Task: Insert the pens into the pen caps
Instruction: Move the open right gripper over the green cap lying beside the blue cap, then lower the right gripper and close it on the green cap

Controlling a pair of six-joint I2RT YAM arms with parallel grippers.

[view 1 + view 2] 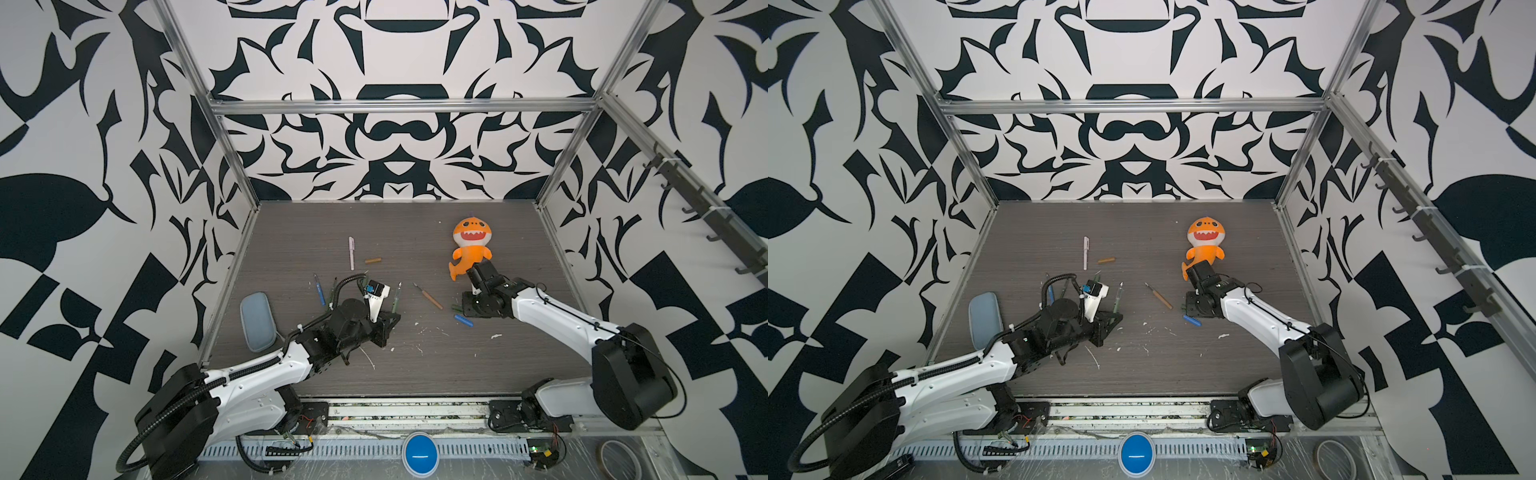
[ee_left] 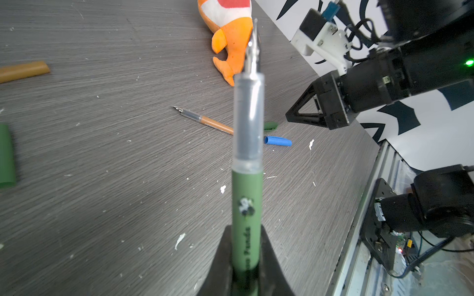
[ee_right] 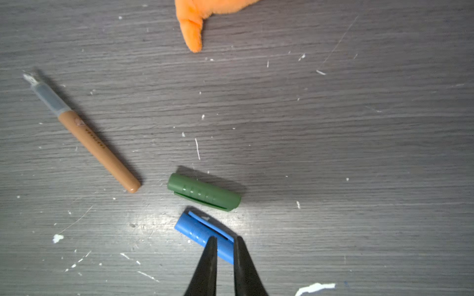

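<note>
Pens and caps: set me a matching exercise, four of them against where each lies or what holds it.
Things:
1. green pen
2. blue cap
3. brown pen
4. green cap

Places:
A. lying under the right hand's fingertips
B. lying loose on the table, nib bare
C. gripped by the left hand
D. lying loose beside the blue cap

Pairs: 1-C, 2-A, 3-B, 4-D

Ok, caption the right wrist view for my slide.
Partly open right pincer over the blue cap, beside the green cap and orange-brown pen.
</note>
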